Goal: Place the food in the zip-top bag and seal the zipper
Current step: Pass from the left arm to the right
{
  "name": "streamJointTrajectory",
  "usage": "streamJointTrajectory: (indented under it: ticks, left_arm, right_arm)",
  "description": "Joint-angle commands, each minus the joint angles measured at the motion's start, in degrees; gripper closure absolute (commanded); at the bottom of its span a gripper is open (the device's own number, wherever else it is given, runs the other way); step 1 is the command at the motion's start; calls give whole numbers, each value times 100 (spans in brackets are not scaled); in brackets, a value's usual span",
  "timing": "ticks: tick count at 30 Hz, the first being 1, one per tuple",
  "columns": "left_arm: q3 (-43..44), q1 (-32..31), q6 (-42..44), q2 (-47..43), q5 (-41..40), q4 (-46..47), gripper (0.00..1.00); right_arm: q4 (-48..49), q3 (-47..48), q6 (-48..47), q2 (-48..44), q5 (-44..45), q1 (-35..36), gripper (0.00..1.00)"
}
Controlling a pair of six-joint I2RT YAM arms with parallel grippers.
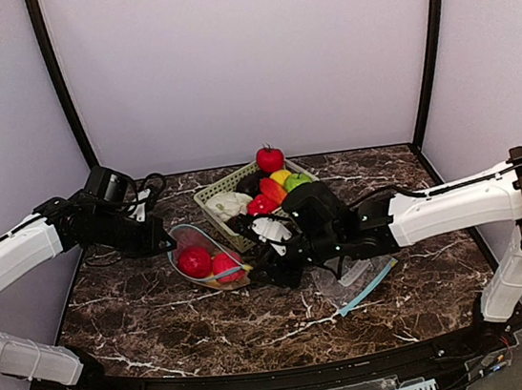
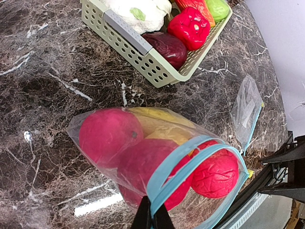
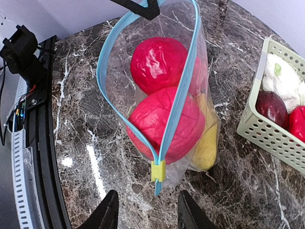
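Note:
The clear zip-top bag (image 3: 119, 95) with a blue zipper lies on the marble, its mouth gaping. Inside it are three red fruits (image 3: 157, 64) and a yellow one (image 3: 207, 148). My left gripper (image 2: 152, 212) is shut on the zipper's edge at one end of the mouth. At the other end sits the yellow slider (image 3: 158, 171). My right gripper (image 3: 147, 217) stands open just short of it, a finger on each side and the zipper's end between them. More food, including a pale cabbage (image 2: 138, 12), a red pepper (image 2: 190, 26) and a dark purple piece (image 2: 167, 47), lies in the basket.
The pale green slatted basket (image 1: 208, 197) stands behind the bag, with a red tomato (image 1: 270, 158) at its far end. A second, flat bag (image 1: 359, 283) lies under my right arm. The table's black front rail (image 3: 40, 157) runs close to the right gripper.

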Motion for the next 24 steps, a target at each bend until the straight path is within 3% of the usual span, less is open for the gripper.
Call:
streamJointTrajectory:
  ticks: [1,9,18,24]
  left_arm:
    - [45,-27,-5,-63,-48,-51,99]
    - [65,-27,-1,-50,-60,-73,99]
    - [89,-27,31,-3,-90,-94,99]
    - [143,-27,215,-74,-514,-340,99]
  right_arm:
    - [179,209,-148,293,397,116,63]
    - [157,306,-310,484,507,162,70]
    - [206,363,-371,552,580,168,99]
    - [236,310,-430,349,331,179,100]
